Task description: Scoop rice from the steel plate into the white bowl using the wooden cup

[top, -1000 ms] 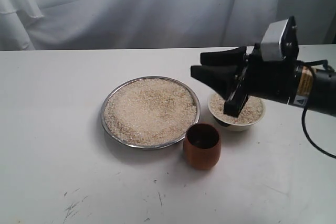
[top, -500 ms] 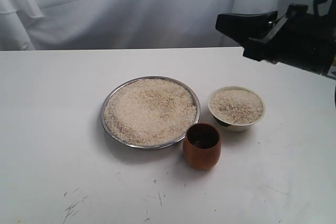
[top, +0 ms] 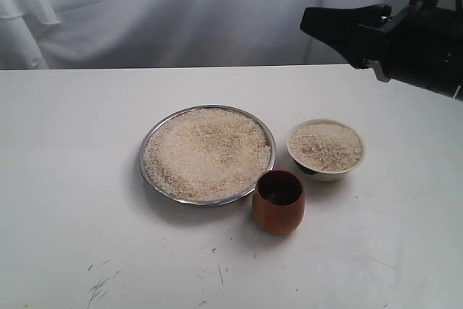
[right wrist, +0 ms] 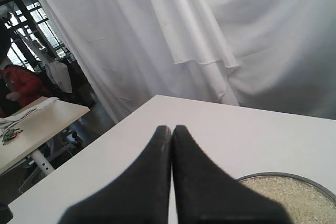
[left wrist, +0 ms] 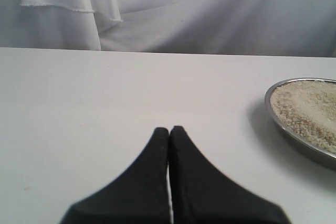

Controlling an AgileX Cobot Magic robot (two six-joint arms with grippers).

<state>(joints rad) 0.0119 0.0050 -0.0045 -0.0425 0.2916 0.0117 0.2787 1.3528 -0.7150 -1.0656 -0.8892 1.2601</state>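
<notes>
Lifted clear over the last second, your right claw [top: 311,21] no longer dips over the white bowl. Its two black fingers have come together on nothing, and it hangs high at the far right. Nearest the viewer on the white tabletop [top: 72,200] stands the wooden cup [top: 278,202], upright with its mouth up and its long axis vertical. Nothing grips it, and it sits just beside the near rim of the steel plate [top: 142,153]. Behind it to the left, the plate carries a broad, level bed of rice [top: 206,151]. Behind it to the right sits the white bowl [top: 327,174], filled with rice almost to its rim. Farther back and higher, the right claw points left. The cup lies below it, nearer the viewer and a little left, so that arm looks the closer one. Your left claw [left wrist: 169,130], also pressed together and empty, is out of the exterior view. Its own camera shows only the plate's edge and no cup.
</notes>
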